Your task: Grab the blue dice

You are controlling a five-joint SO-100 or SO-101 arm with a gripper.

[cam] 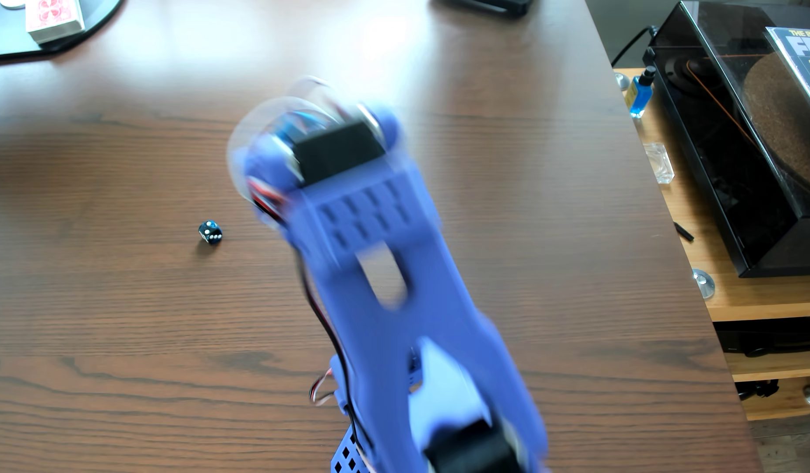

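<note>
Dice (210, 232) sits alone on the wooden table (98, 318), left of the blurred blue arm (394, 282) and apart from it. Claw state cannot be told; blur hides the arm's tip.

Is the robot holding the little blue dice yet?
No. The blue dice sits alone on the wooden table, left of the blurred arm in this view. The tool's fingertips are hidden, so whether it holds anything else cannot be told.

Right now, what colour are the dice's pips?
White, on the dark blue dice, in the other view.
</note>
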